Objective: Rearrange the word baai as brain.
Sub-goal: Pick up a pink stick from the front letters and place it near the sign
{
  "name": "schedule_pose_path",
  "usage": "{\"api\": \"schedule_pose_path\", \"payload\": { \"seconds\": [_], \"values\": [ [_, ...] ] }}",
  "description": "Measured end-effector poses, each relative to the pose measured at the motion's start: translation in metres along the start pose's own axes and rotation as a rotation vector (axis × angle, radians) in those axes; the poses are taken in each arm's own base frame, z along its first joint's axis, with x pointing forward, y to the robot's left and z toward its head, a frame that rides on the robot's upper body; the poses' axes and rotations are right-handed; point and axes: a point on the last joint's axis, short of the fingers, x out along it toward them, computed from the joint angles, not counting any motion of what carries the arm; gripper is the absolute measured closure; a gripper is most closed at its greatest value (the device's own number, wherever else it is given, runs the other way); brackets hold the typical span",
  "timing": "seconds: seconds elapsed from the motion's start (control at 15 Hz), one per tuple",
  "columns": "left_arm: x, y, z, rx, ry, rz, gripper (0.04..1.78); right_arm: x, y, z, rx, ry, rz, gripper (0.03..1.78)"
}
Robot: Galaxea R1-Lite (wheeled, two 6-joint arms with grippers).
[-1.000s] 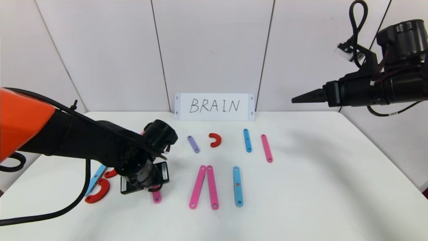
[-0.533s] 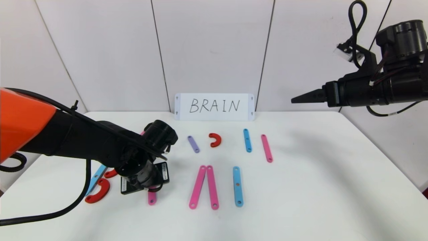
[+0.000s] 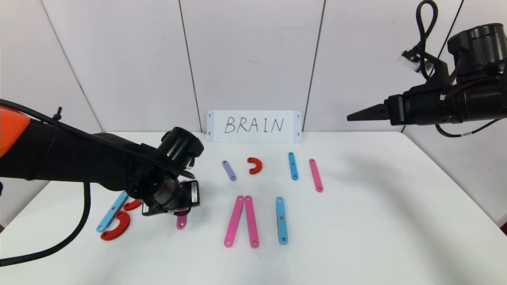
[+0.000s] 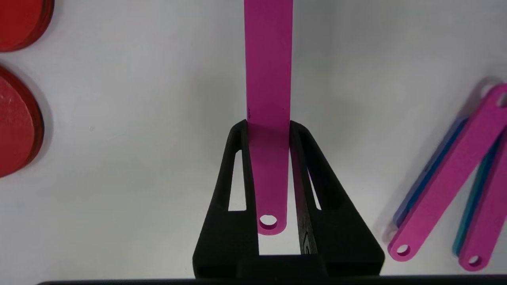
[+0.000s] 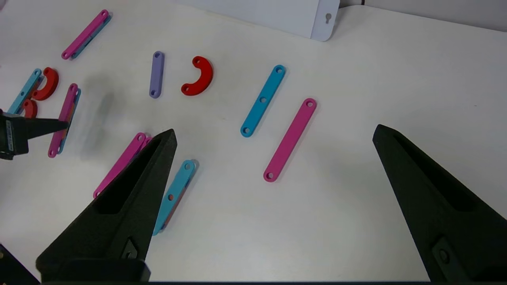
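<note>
1. The word is laid out in flat pieces on the white tabletop (image 3: 376, 221), in front of the white card (image 3: 254, 126) lettered "BRAIN".
2. A pink strip (image 4: 268, 99) is clamped by its edges between the fingers of the left claw (image 4: 269, 130) at the near left of the tabletop; only its near end (image 3: 181, 222) is visible below the wrist in the head view.
3. Just to the robot's left of it, a light-blue strip (image 3: 111, 211) and two red half-rings (image 3: 117, 227) are grouped as the letter B.
4. At centre, two long pink strips (image 3: 241, 221) meeting at their far ends, and a light-blue strip (image 3: 281, 220) beside them, are seen.
5. Farther back, a purple strip (image 3: 229, 170), a red half-ring (image 3: 255, 165), a second light-blue strip (image 3: 293, 166) and a pink strip (image 3: 316, 175) lie well apart from one another.
6. The right claw (image 5: 273, 134) is held high above the right side of the tabletop, its fingers wide apart and nothing between them.
7. Progress is judged as early: only the B and the I appear formed, while R, the crossbar of A, and N remain to be assembled.
8. No containers are present.
</note>
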Motion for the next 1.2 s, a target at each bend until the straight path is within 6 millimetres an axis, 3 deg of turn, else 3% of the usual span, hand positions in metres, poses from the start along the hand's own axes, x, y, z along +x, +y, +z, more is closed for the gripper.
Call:
{"api": "schedule_pose_path", "payload": {
  "seconds": [0.33,0.67,1.2],
  "values": [
    [-0.021,0.001,0.039,0.095,-0.072,-0.125,1.52,-0.017,-0.022,0.008,0.037,-0.031,0.023,0.08],
    [-0.039,-0.018,0.074,0.174,-0.106,-0.242,1.52,-0.026,-0.043,0.016,0.081,-0.028,0.008,0.08],
    [-0.013,-0.062,0.097,0.422,-0.066,-0.521,1.52,-0.025,-0.050,0.016,0.092,-0.014,0.004,0.08]
  ]
}}
